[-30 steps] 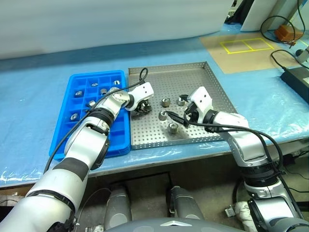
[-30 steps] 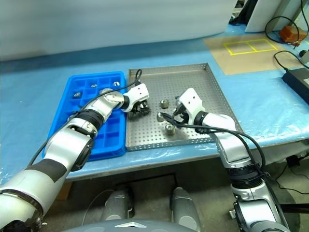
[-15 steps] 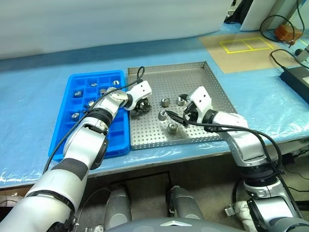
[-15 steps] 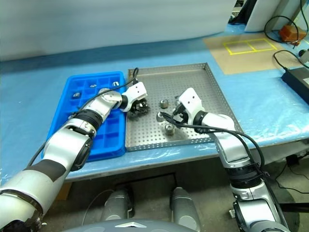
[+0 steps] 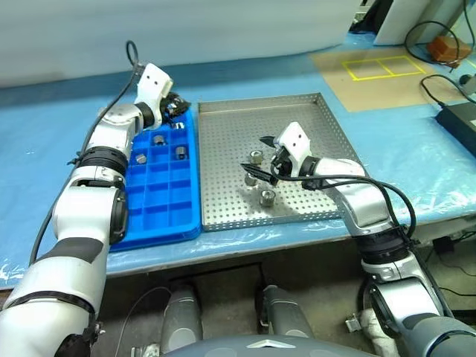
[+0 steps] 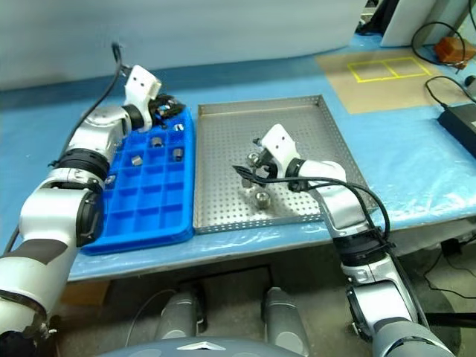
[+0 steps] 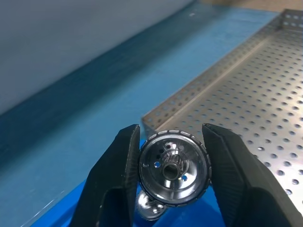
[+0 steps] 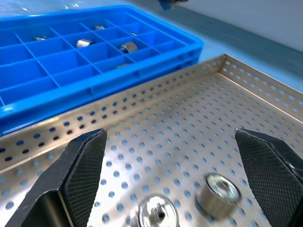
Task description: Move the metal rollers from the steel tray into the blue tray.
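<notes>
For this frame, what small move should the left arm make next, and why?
Probably move the left gripper left and back toward a free cell at the near left of the blue tray and keep it shut. The left wrist view shows its fingers shut on a roller, already above the tray's far corner, beside the steel tray.

Head stereo pair looks down over both trays; wrist views sit close, sharing steel tray (image 8: 199, 118).
</notes>
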{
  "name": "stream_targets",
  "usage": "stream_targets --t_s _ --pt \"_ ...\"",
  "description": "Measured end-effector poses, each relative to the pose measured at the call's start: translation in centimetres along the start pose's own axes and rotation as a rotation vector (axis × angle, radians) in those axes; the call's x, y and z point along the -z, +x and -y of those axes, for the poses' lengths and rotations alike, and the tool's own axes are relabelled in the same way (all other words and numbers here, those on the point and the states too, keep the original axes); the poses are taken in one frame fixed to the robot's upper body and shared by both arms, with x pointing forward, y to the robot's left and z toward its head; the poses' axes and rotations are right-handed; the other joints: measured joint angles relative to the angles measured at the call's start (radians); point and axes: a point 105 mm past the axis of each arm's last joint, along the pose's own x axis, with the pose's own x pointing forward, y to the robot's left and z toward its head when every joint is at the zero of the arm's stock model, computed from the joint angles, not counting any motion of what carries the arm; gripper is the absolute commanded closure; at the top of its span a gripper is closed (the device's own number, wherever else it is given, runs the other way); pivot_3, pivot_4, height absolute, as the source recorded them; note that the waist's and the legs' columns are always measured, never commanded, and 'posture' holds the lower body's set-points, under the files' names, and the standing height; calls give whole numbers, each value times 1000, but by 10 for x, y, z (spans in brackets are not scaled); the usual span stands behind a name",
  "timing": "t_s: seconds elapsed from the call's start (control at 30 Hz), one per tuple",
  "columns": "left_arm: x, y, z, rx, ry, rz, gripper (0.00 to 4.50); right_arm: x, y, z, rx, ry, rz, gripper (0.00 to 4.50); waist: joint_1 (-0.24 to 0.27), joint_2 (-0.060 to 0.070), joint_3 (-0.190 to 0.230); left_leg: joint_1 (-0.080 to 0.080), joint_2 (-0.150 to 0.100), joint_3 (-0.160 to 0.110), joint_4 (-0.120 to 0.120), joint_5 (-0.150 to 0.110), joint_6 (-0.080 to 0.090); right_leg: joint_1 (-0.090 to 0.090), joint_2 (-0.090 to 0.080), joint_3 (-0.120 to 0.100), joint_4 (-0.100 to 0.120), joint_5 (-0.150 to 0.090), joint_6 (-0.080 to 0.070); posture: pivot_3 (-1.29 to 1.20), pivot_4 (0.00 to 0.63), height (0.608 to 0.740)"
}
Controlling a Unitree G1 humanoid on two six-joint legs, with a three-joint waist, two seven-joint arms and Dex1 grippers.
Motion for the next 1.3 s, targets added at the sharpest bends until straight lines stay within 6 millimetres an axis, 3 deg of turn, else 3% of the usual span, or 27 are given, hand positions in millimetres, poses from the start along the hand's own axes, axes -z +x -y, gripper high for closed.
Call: stream_targets --t_s 0.1,0.17,0.4,0.53,0.67,0.93,1.3 --pt "5 -15 -13 -25 -9 7 2735 -3 8 -4 -38 -11 17 0 11 0 0 0 0 0 -2 0 0 0 0 -1 0 0 0 -62 150 740" --pt "14 -37 -15 16 -20 11 2735 -2 12 -6 -62 -8 22 0 14 0 0 0 0 1 -5 0 0 -2 0 -1 0 0 -1 -54 150 740" --pt "62 -143 33 255 -114 -147 2735 -15 30 -21 -174 -6 74 0 26 -2 0 -9 5 -1 -11 4 -6 -15 2 -8 6 -2 -3 71 150 740" --pt "59 -185 43 260 -112 -202 2735 -20 38 -40 -315 -20 90 0 53 -3 1 -9 8 -4 -12 6 -10 -13 3 -14 10 -6 -10 126 150 740" --pt "51 -200 44 238 -78 -207 2735 -25 45 -55 -420 -23 106 0 79 -1 2 -1 10 -3 -13 7 -10 -6 1 -15 11 -7 -11 177 150 740" --pt "71 -209 53 164 -123 -262 2735 -30 56 -68 -519 -19 123 0 97 -2 2 2 14 -4 -15 8 -12 -3 3 -17 9 -8 -13 199 150 740" --pt "93 -213 56 104 -164 -325 2735 -26 55 -63 -490 -37 103 0 97 -2 1 0 15 -4 -15 9 -13 -4 5 -18 9 -8 -14 170 150 740"
